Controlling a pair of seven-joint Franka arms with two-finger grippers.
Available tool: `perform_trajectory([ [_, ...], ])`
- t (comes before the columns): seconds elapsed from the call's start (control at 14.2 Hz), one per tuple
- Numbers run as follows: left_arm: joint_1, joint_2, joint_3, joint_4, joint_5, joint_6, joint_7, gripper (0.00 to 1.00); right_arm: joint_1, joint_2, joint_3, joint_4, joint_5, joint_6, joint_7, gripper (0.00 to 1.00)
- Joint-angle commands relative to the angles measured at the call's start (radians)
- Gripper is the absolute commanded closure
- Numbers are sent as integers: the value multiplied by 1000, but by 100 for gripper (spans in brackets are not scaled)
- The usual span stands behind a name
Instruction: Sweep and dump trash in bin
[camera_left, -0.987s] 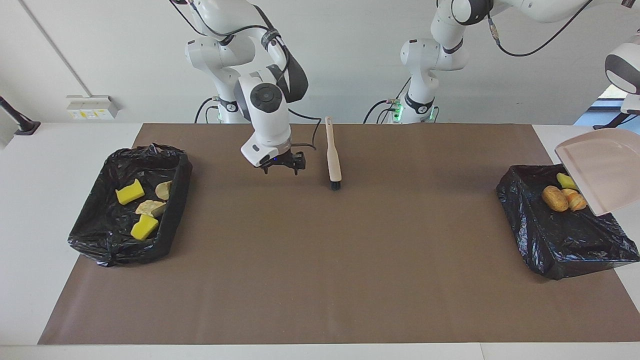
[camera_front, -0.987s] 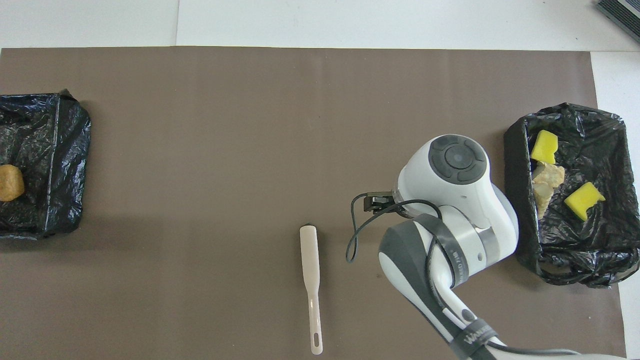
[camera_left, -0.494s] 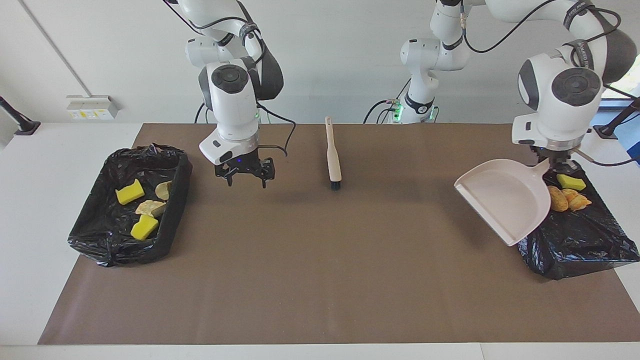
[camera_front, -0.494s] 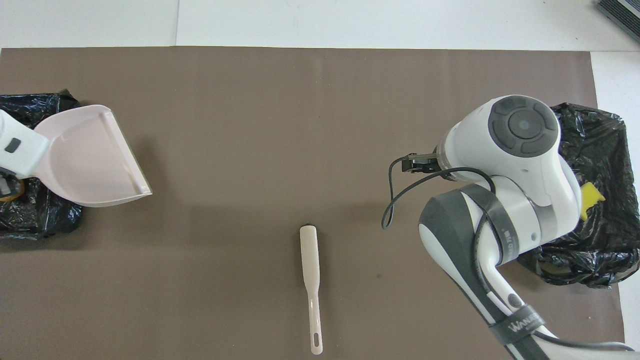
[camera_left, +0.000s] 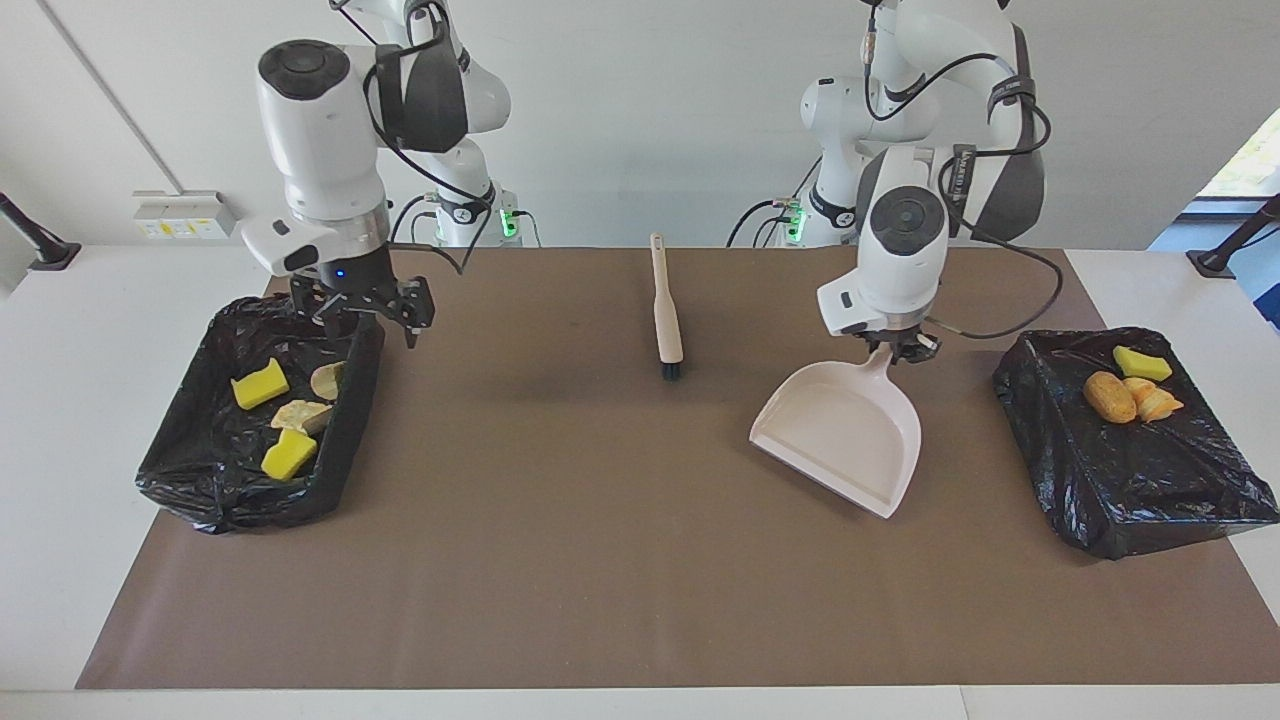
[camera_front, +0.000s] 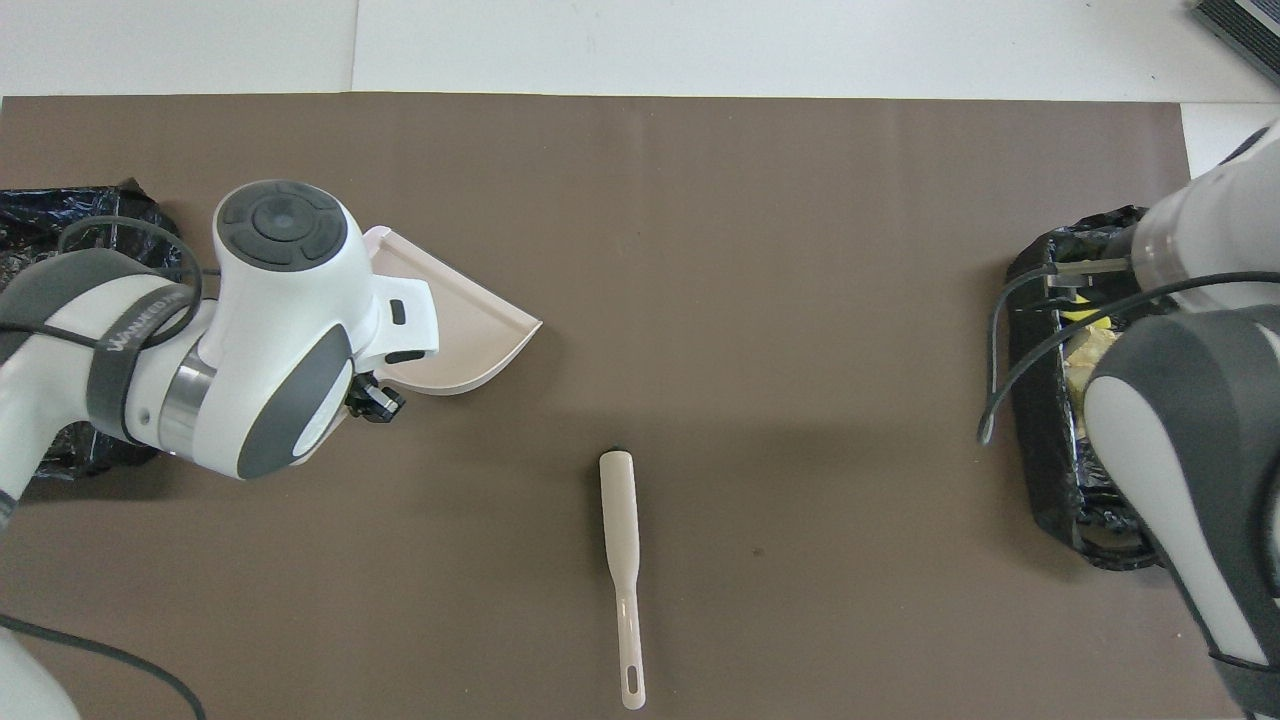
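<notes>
Moved: left tool (camera_left: 897, 350), clamped on handle of beige plastic dustpan (camera_left: 840, 433), swung off black-lined bin (camera_left: 1130, 480) at left arm's end to mid brown worktop (camera_left: 600, 560). Right tool (camera_left: 366, 306), fingers apart, now over other black-lined bin (camera_left: 215, 480). Pan mouth points away from robots; beige hand brush (camera_left: 665, 315) lies lengthwise beside it, nearer left arm. Yellow sponge and bread trash (camera_left: 1130, 390) all in bins; worktop roomy.

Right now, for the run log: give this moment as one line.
left gripper: shut on dustpan handle, over mat | right gripper: open, over bin | brush: lying free | trash: binned
</notes>
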Motion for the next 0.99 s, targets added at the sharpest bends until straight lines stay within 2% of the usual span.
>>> perform_trajectory([
  [0.0,4,50,-108,6,-42,112,-287,100,29,-13,-67,96,12,-161,-79,0],
  [0.21,-25,145,-177,78,-30,180,-505,100,-44,-57,-69,147,121,-318,-113,0],
  [0.35,-79,192,-180,145,-30,174,-640,100,-47,-126,-69,71,131,-299,-121,0],
  [0.49,-116,256,-180,209,-33,172,-816,100,-38,-127,-72,66,128,-256,-129,0],
  [0.63,-172,358,-180,312,-19,174,-947,100,-34,-123,-87,66,129,-236,-129,0],
  [0.78,-183,402,-183,384,18,139,-964,100,5,-130,-127,58,132,-228,-126,0],
  [0.92,-182,405,-185,389,16,147,-958,100,25,-130,-152,58,134,-228,-126,0],
])
